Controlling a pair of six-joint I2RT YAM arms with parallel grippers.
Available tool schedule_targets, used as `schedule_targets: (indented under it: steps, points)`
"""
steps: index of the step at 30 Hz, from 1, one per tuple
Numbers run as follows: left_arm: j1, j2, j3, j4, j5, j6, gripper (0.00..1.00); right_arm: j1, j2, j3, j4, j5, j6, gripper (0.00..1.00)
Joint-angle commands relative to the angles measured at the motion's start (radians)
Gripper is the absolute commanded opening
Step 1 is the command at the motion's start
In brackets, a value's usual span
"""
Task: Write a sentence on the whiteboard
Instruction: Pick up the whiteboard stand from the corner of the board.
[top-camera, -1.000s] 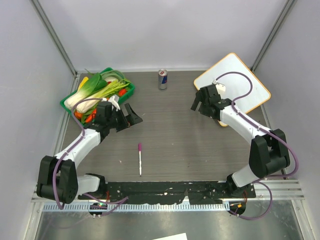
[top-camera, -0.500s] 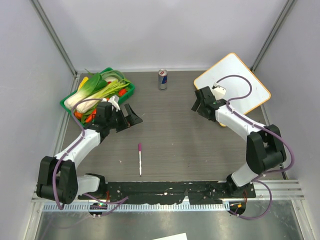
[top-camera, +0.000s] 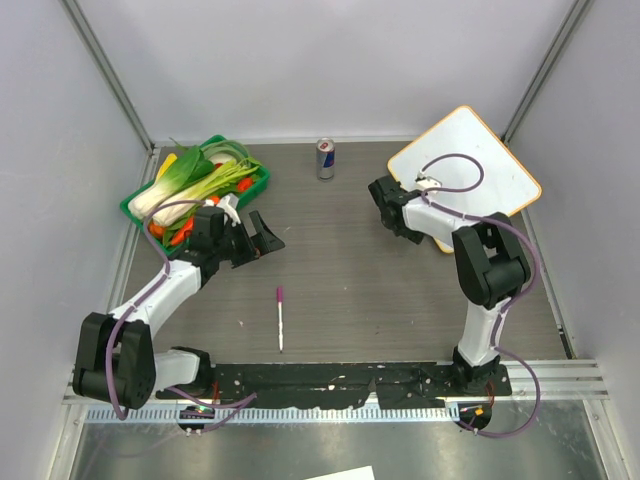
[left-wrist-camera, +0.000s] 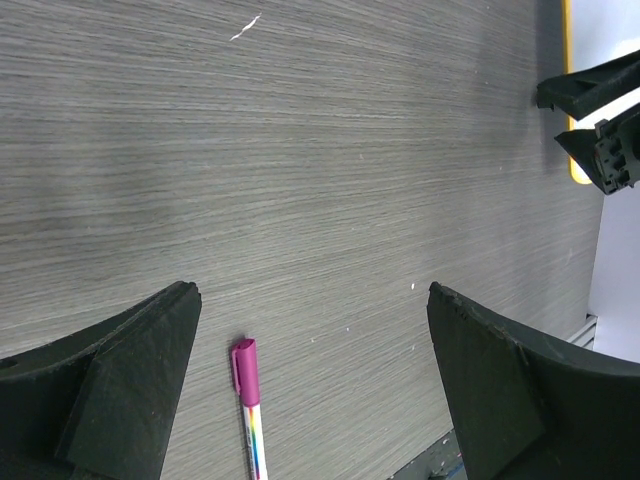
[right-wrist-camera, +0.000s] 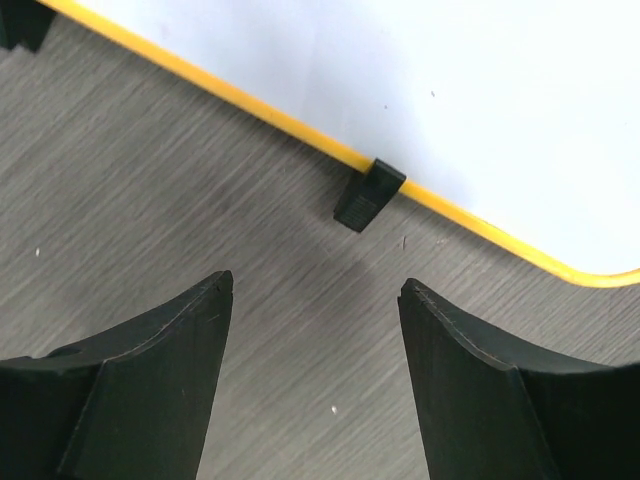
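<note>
Two arms (top-camera: 165, 285) outstretched, right arm (top-camera: 440, 222) beside whiteboard (top-camera: 500, 150)

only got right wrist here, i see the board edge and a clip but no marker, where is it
Observer: The marker lies on the table between the two arm bases, near the front edge, with its magenta cap pointing toward the far wall.
Operator: is left holding anything
Observer: No. The left gripper is open and empty, hanging over the table near the green basket of vegetables.
Operator: anything written on the board yet
Observer: In the top view the whiteboard looks blank where it shows. The right arm covers part of it.
</note>
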Motion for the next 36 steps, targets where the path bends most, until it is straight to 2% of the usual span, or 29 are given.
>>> schedule_targets:
  steps: [1, 8, 15, 19, 20, 22, 25, 27, 36]
  points:
    - [0.005, -0.014, 0.0, 0.021, 0.008, 0.013, 1.0, 0.003, 0.055, 0.076, -0.051, 0.133, 0.085, 0.71]
    - [0.005, 0.0, 0.001, 0.023, 0.019, 0.012, 1.0, -0.043, 0.115, 0.081, -0.08, 0.13, 0.14, 0.66]
    - [0.004, 0.026, 0.003, 0.04, 0.036, 0.004, 1.0, -0.097, 0.126, 0.076, -0.04, 0.13, 0.113, 0.62]
    - [0.005, 0.035, 0.009, 0.04, 0.042, 0.004, 1.0, -0.108, 0.149, 0.098, -0.027, 0.113, 0.094, 0.52]
    - [0.004, 0.036, 0.01, 0.04, 0.044, 0.004, 1.0, -0.109, 0.158, 0.102, -0.027, 0.11, 0.091, 0.43]
    - [0.004, 0.043, 0.015, 0.037, 0.042, 0.004, 1.0, -0.111, 0.17, 0.107, -0.028, 0.109, 0.082, 0.36]
    - [0.005, 0.04, 0.021, 0.025, 0.044, 0.001, 1.0, -0.121, 0.172, 0.089, -0.03, 0.101, 0.077, 0.16]
    - [0.005, 0.031, 0.021, 0.018, 0.044, 0.001, 1.0, -0.124, 0.163, 0.064, -0.028, 0.098, 0.076, 0.12]
    - [0.005, 0.002, 0.016, 0.006, 0.042, 0.004, 1.0, -0.126, 0.04, -0.114, 0.056, 0.015, -0.017, 0.06]
